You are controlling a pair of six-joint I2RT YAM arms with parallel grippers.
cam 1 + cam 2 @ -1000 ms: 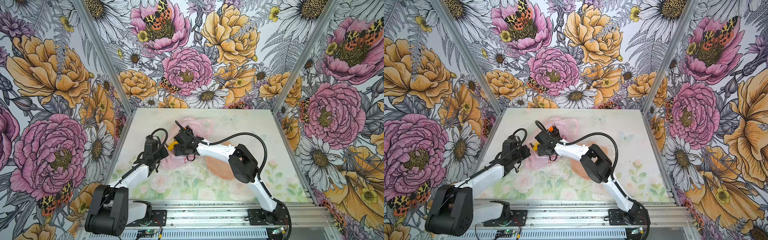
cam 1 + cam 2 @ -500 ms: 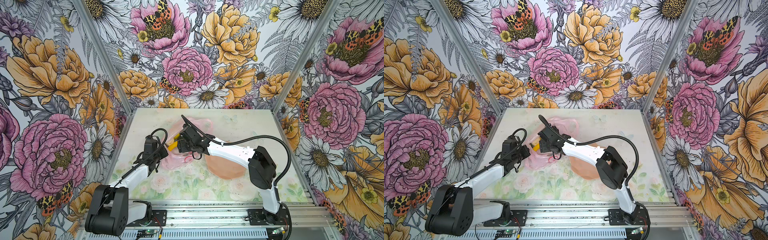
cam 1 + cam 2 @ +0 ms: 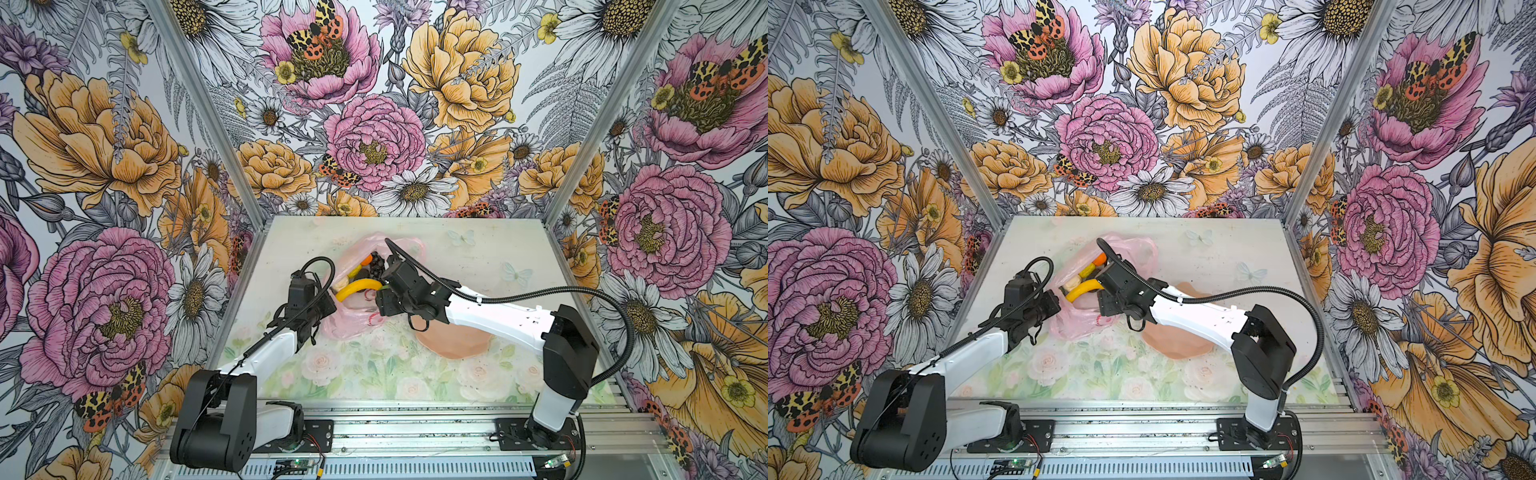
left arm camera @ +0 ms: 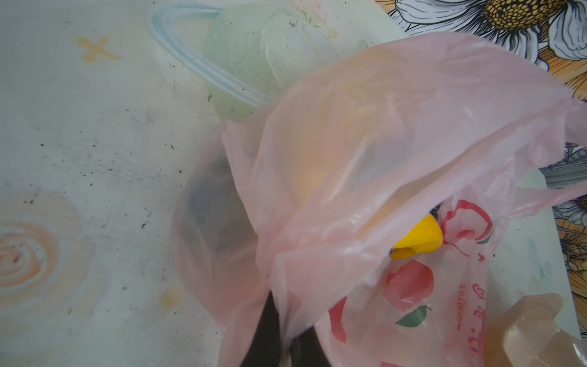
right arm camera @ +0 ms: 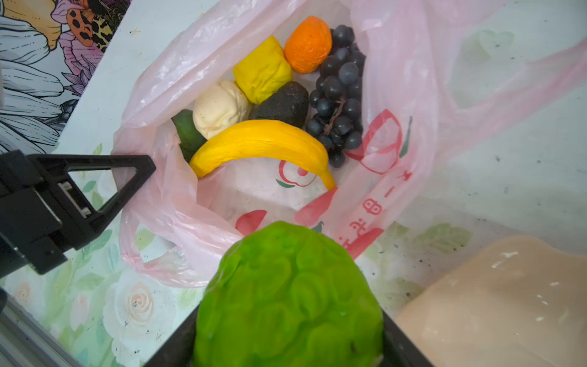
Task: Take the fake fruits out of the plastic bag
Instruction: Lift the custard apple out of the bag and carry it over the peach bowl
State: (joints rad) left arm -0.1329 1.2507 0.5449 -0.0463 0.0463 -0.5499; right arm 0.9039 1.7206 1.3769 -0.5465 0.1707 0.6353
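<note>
The right gripper [image 3: 381,298] has its jaws set wide and clamped on the bumpy green fruit [image 5: 289,295], held just over the printed lip of the plastic bag [image 5: 178,206]. The peach plate [image 5: 495,302] lies just beside the bag on the right arm's own side, so I judge the set-down to be a short swing that way. The left gripper [image 5: 143,168] is pinched narrow on the bag's rim, propping the mouth open with the banana [image 5: 260,139] lying crosswise inside; the tabletop [image 3: 478,266] is flat, with bare room around the plate.
</note>
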